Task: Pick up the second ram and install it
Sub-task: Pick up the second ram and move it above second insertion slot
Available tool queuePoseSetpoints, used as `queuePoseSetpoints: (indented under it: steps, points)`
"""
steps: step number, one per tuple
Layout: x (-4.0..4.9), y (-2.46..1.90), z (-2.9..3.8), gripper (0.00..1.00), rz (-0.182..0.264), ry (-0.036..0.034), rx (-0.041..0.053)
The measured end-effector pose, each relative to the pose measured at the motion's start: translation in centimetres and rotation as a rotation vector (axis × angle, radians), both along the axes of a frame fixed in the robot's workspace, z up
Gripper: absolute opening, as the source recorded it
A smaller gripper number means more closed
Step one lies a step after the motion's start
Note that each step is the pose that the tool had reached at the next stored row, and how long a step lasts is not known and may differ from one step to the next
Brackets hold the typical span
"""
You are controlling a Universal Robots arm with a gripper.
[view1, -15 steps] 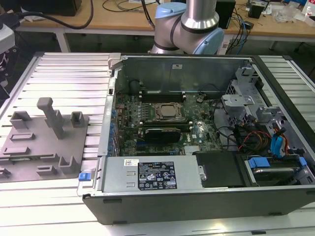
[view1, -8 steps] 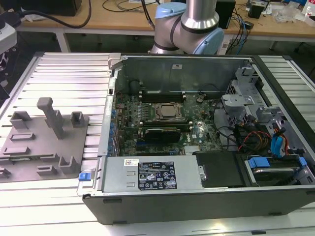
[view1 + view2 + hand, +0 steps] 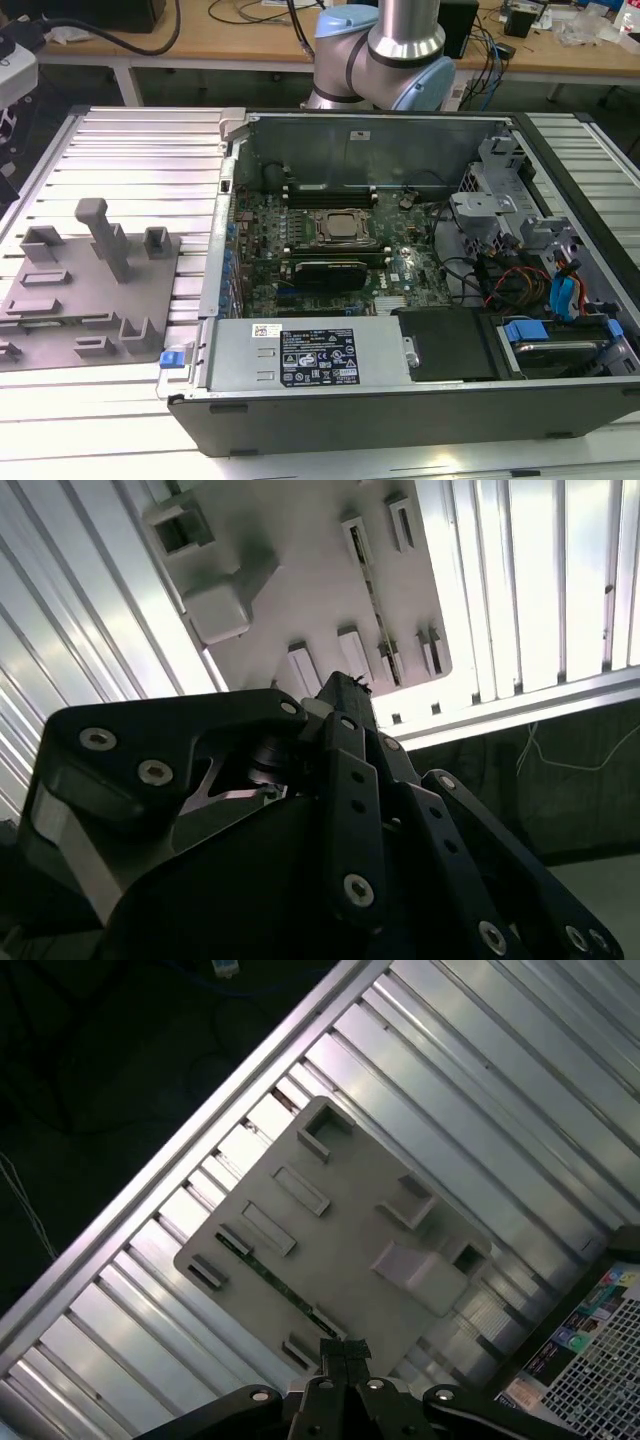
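Black fingers of the gripper [image 3: 345, 1352] are pressed together at their tips in both wrist views, with nothing pinched between them. They hang high above the work.

Below and a little ahead of the tips, well apart from them, is the second ram [image 3: 280, 1285]. It reads as a thin green strip standing on its edge in a narrow slot of the grey fixture plate [image 3: 350, 1210], held between small clips at either end. In the second wrist view it is a dark line [image 3: 372, 595] running away from the fingertips [image 3: 345, 688].

The step in hand looks like the approach to the pick, with the stick untouched. To do it well, the jaws would have to spread before they descend, straddle the stick's two flat faces near mid-length, and close on the bare top edge rather than the clips. A straight lift along the slot should keep the board from binding or bending.

The plate's other pockets look unfilled, and its tall block [image 3: 405, 1265] stands on the other side of the jaws from the ram.

Farthest off, in the exterior view, the open computer case [image 3: 400, 405] holds the motherboard [image 3: 260, 225], with the CPU socket [image 3: 340, 226] at its middle, long memory slots on both sides of the socket and a boxy power supply [image 3: 300, 355]. I cannot tell which slots are filled.
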State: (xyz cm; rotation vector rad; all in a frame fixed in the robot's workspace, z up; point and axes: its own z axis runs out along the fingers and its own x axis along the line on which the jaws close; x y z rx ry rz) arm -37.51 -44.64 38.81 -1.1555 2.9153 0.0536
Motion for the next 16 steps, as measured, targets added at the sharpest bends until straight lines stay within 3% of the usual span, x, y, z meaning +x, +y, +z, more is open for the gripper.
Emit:
queuePoseSetpoints:
  steps: [9, 13, 16]
  points:
    - [0.0, 0.0, 0.0, 0.11, 0.104, 0.0, -0.0032]
    - [0.0, 0.0, 0.0, 0.11, 0.187, 0.0, -0.0061]
    - [0.0, 0.0, 0.0, 0.11, 0.213, 0.0001, -0.007]
